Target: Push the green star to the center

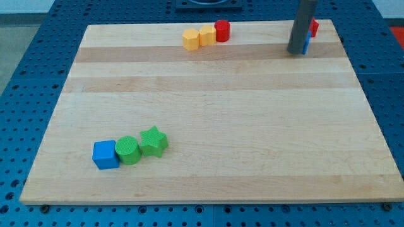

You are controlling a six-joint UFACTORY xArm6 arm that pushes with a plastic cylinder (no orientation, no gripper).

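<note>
wooden board (214,120) fills most of the view, pale planks laid on a blue perforated table (25,75). next in size is the dark rod (303,25), coming down from the view's top at about 1 o'clock from the board's middle; my tip (296,52) rests on the wood near the far right corner. it is a plain rod with no pincer at all, so nothing opens, closes or holds.

just behind the rod, at its 3 o'clock, a red block (314,27) and a blue block (305,45) peek out — their shapes are mostly hidden.

at roughly 7 o'clock from the board's centre sits a row of 3 touching blocks: a blue cube (105,154), a green cylinder (128,150) and the green star (153,141). the star is the right-hand end of that row, well apart from my tip and well short of the centre.

at 12 o'clock, along the far edge, another row of 3 — an orange hexagonal block (190,39), a yellow block (207,36) and a red cylinder (222,30), each touching its neighbour.
</note>
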